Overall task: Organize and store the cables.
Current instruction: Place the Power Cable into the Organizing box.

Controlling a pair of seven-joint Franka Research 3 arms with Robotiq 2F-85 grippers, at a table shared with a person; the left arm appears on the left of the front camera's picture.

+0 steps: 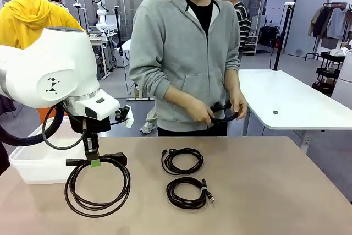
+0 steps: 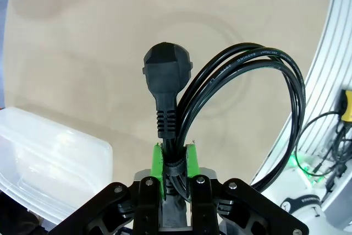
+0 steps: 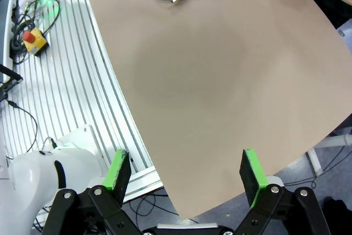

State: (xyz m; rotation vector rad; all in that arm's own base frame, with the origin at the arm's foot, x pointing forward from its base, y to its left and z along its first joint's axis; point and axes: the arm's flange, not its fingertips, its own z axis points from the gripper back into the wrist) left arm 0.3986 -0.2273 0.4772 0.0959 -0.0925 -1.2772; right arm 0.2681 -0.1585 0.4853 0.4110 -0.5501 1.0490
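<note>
Four coiled black cables are in sight. Three are at the table (image 1: 264, 191): the largest cable (image 1: 98, 188) near the left edge, a second cable (image 1: 182, 160) at the middle, and a third cable (image 1: 188, 192) just beside it toward the near edge. The fourth cable (image 1: 223, 115) is beyond the far edge, in one person's two hands (image 1: 201, 115). The largest cable shows one round plug (image 2: 168, 72). One clear plastic bin (image 1: 33, 163) stands at the left edge. There are two end effectors, the left end effector (image 2: 175, 171) and the right end effector (image 3: 185, 163), each with two green-padded fingers.
</note>
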